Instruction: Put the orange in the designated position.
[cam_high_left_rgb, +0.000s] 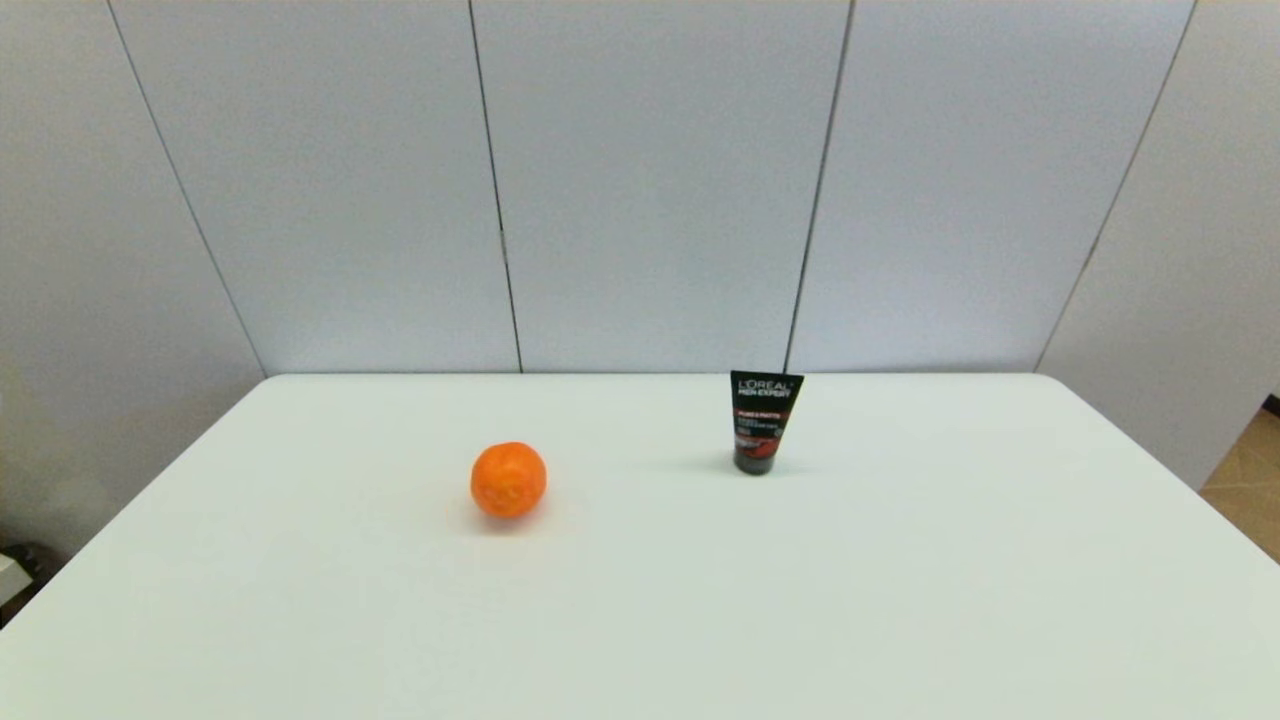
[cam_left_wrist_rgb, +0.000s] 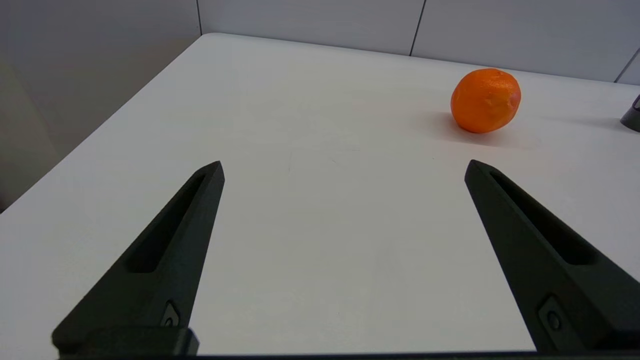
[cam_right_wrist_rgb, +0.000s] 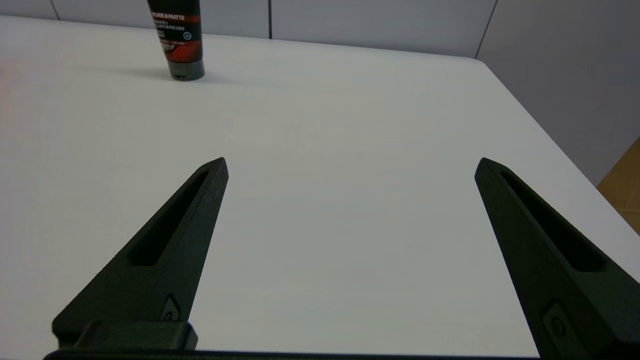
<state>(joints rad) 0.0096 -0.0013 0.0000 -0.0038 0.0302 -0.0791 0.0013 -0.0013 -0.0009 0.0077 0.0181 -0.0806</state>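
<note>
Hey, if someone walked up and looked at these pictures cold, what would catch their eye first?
The bright orange stands out first, sitting alone left of centre on the white table. Next is the black L'Oreal tube with its red band, standing upright on its cap farther back and to the right, well apart from the fruit. In the wrist views, the left tool and right tool are both wide open over bare tabletop, holding nothing.
</note>
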